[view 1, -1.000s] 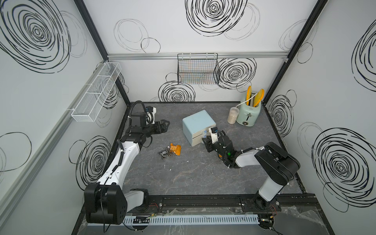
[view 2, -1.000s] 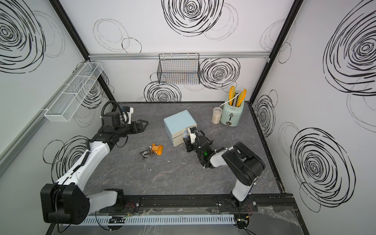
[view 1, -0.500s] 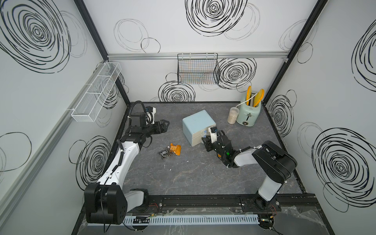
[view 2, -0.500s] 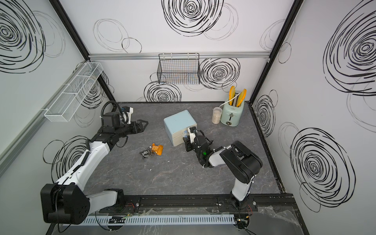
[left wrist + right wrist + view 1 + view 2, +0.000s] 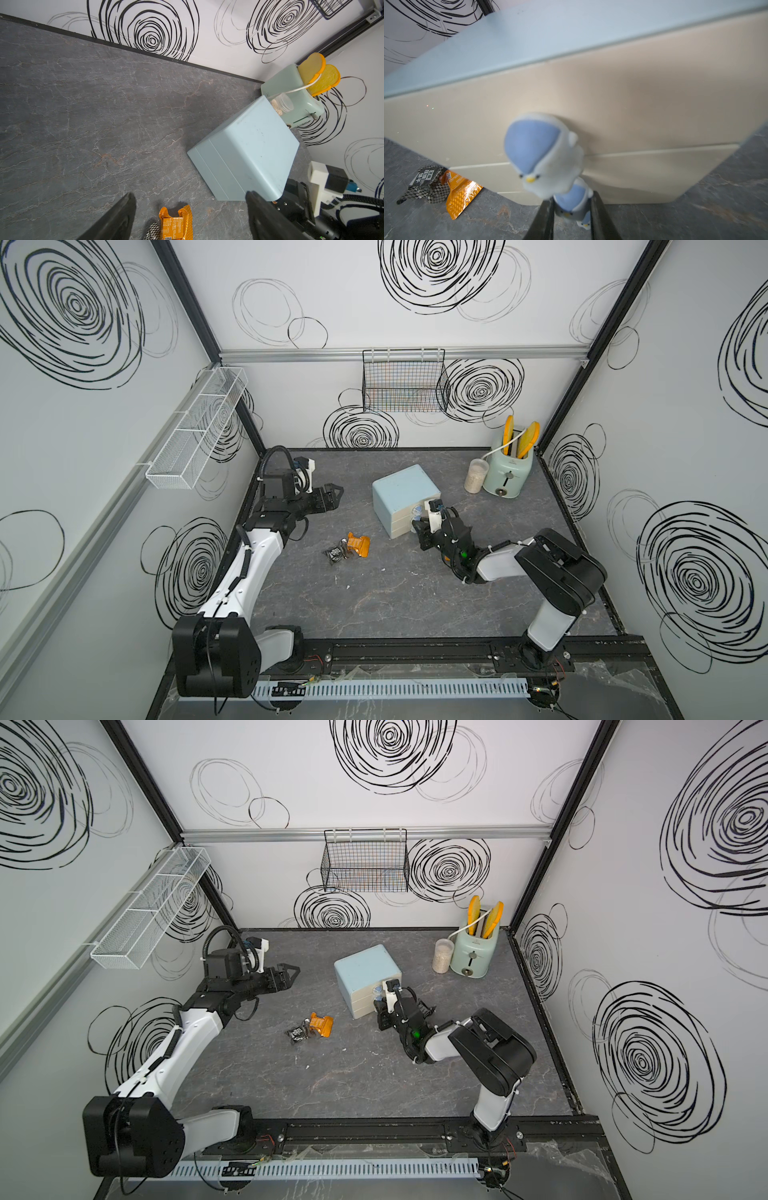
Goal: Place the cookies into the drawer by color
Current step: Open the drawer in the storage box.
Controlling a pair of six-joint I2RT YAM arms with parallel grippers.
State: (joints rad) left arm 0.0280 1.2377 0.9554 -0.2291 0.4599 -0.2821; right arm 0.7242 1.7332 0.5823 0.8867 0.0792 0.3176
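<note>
The drawer (image 5: 405, 495) (image 5: 365, 977) is a pale-blue chest with cream fronts and penguin-shaped knobs, all fronts flush. In the right wrist view my right gripper (image 5: 572, 199) (image 5: 419, 526) is shut on the middle knob (image 5: 571, 202), a finger pressing each side, below the top knob (image 5: 542, 149). Two cookies lie together on the table left of the chest: an orange packet (image 5: 358, 545) (image 5: 321, 1025) (image 5: 175, 223) (image 5: 459, 192) and a black packet (image 5: 336, 554) (image 5: 298, 1032) (image 5: 425, 185). My left gripper (image 5: 334, 493) (image 5: 190, 195) hangs open above the table, behind the packets, holding nothing.
A mint-green toaster (image 5: 509, 470) with yellow toast slices and a small jar (image 5: 476, 475) stand at the back right. A black wire basket (image 5: 405, 383) hangs on the back wall, a white mesh shelf (image 5: 197, 429) on the left wall.
My right gripper's jaws have narrowed onto the middle knob. The left arm and the packets have not moved.
</note>
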